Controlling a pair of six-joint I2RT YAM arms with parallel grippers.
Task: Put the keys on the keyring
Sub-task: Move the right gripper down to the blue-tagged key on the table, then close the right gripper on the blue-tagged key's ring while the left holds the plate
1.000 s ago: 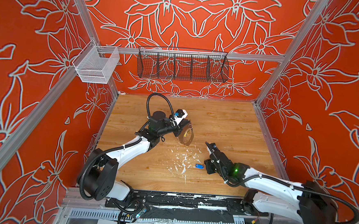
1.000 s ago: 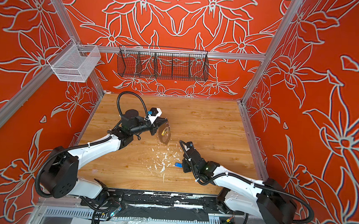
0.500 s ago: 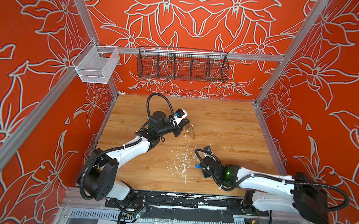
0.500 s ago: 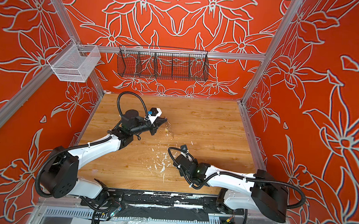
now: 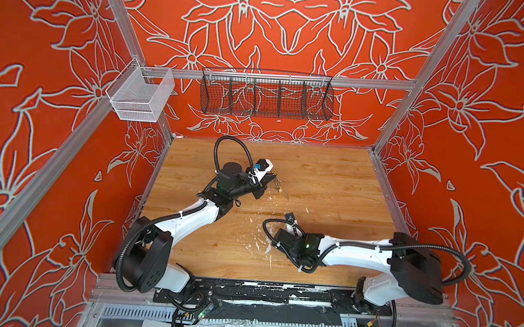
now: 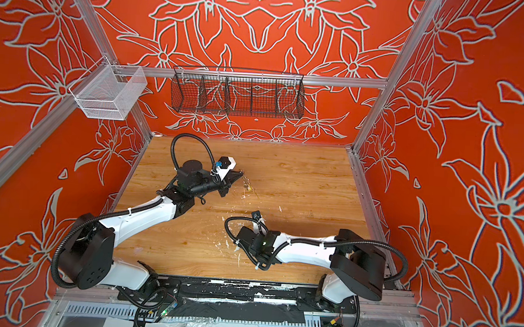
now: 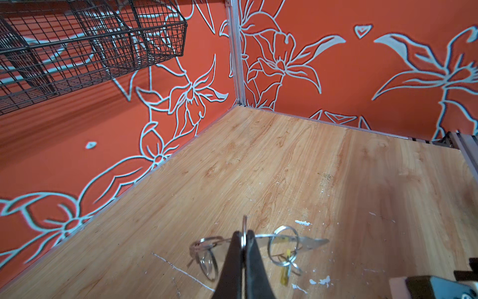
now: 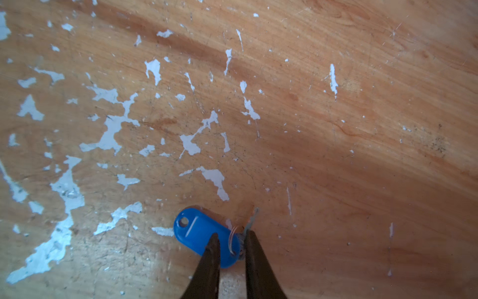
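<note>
The left gripper [image 7: 243, 242] has its black jaws pressed together on the thin edge of the flat shiny silver metal keyring [image 7: 244, 226]. Round wire loops [image 7: 269, 246] and a yellow plastic tag [image 7: 285, 275] hang beside the jaws. The right gripper [image 8: 231, 246] straddles, with a narrow gap, the ring end of the blue oval plastic tag [image 8: 196, 231], which lies on the flaked wooden table [image 8: 336, 155]. Whether these jaws pinch it cannot be determined.

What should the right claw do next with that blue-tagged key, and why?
Probably close fully and pinch it. The right claw straddles the loop end of the blue-tagged key, which lies on the table, with its tips apart; the left claw holds the keyring.
</note>
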